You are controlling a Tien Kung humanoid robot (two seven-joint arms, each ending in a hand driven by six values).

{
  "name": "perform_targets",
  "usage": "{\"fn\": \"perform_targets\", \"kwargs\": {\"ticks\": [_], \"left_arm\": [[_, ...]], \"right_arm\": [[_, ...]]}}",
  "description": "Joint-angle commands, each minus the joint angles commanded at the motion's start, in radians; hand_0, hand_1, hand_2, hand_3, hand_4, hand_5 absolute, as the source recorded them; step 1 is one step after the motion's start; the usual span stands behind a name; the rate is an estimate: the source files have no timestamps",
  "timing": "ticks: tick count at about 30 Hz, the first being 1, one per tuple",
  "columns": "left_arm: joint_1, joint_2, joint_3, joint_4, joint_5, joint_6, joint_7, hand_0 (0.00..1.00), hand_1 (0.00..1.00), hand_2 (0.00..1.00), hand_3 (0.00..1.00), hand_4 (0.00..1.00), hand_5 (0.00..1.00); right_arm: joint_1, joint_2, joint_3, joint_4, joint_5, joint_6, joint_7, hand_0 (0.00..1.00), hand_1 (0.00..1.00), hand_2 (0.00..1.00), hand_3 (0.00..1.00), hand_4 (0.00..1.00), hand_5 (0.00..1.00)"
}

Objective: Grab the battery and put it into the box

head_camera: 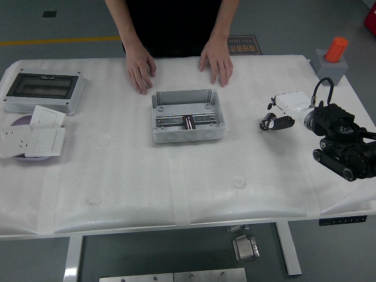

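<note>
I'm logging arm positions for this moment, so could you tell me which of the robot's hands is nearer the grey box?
The right hand: it sits to the right of the grey box, apart from it. The left hand is out of view.

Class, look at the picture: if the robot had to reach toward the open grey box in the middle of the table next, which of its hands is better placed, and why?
The right, by default. The right hand is over the table to the right of the grey box, with bare table between them. The left arm is out of view. A small dark part already sits inside the box.
</note>
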Motion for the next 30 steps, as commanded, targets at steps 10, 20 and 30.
{"fn": "perform_targets", "kwargs": {"ticks": [10, 20, 30], "left_arm": [[0.009, 0.003, 0.015, 0.004, -0.01, 0.002, 0.001, 0.586, 0.621, 0.558, 0.698, 0.648, 0.267], [0.016, 0.003, 0.024, 0.007, -0.019, 0.001, 0.003, 0.588, 0.621, 0.558, 0.694, 0.627, 0.265], [0.017, 0.007, 0.021, 0.007, -0.019, 0.002, 0.003, 0.587, 0.621, 0.558, 0.693, 0.627, 0.263]], "right_arm": [[-0.008, -0.002, 0.088, 0.041, -0.03, 0.011, -0.032, 0.686, 0.625, 0.796, 0.869, 0.998, 0.724], [-0.008, 0.001, 0.113, 0.036, -0.049, 0.089, -0.097, 0.681, 0.619, 0.782, 0.875, 0.998, 0.711], [-0.016, -0.004, 0.109, 0.055, -0.07, 0.17, -0.156, 0.688, 0.62, 0.79, 0.89, 0.998, 0.711]]}}
